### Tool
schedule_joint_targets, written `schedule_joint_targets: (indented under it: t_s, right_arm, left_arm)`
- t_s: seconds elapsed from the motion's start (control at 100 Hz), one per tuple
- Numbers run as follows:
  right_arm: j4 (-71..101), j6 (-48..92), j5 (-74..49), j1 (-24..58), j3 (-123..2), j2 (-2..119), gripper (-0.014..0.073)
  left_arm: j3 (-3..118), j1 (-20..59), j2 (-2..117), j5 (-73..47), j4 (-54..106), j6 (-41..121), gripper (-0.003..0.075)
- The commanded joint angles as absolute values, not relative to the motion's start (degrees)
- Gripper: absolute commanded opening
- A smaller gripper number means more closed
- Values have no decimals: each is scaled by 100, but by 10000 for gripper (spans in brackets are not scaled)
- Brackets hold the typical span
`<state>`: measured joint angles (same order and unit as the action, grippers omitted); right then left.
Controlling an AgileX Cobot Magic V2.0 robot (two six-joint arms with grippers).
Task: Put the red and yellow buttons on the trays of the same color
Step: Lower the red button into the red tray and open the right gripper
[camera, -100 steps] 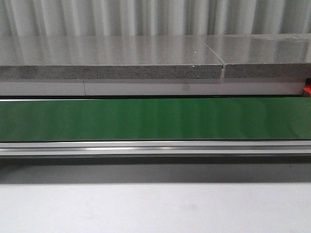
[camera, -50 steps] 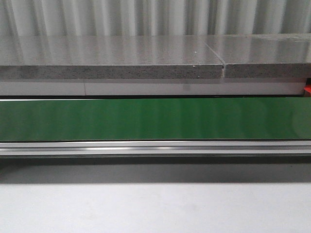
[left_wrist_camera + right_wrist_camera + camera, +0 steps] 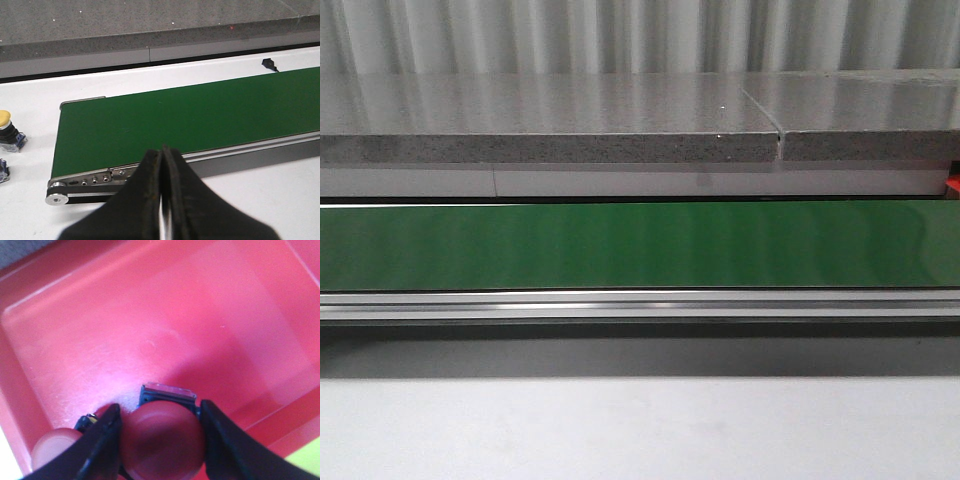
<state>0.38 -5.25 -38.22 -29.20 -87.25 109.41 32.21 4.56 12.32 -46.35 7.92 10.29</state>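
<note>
**Right gripper holds a red button over the red tray; left gripper clenched near the belt**

The landmark here is the long green conveyor belt (image 3: 640, 245), which crosses the front view from side to side inside a silver metal frame (image 3: 640, 303). Beyond the belt runs a speckled grey stone ledge (image 3: 550, 118). No arm appears in the front view.

In the left wrist view, the left gripper (image 3: 162, 200), with black fingers, hangs just short of the belt's near edge, close to the belt's end roller (image 3: 56, 199). Its fingers are pressed together with nothing between them. Past that end of the belt, on the white table (image 3: 30, 100), stands a yellow-capped push button on a dark base (image 3: 7, 129). A second small dark part (image 3: 3, 170) lies near it, cut off by the picture's edge, too little of it showing to identify.

In the right wrist view, the right gripper (image 3: 161, 437) grasps a round red-capped push button (image 3: 162, 436), one black finger against each side of the cap. The button sits low over the floor of a shiny red plastic tray (image 3: 150, 305); whether it touches the floor cannot be told. Another red cap (image 3: 52, 450) shows just beside one finger, inside the same tray. The belt is out of sight in this view.
</note>
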Motion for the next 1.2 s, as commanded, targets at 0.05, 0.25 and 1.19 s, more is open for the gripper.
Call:
schedule_joint_targets:
  t_s: [0.05, 0.25, 1.19]
  right_arm:
    - [42, -525, -3499, -2951, -8927, 10866, 57]
    - [58, -525, -3514, -2951, -8941, 11036, 57]
    - [-53, -366, -4117, -2774, -8941, 10081, 388]
  left_arm:
    - [3355, 509, 1303, -4241, 914, 1037, -21]
    - [3355, 509, 1303, -4241, 914, 1037, -21]
    - [3355, 509, 1303, -4241, 914, 1037, -21]
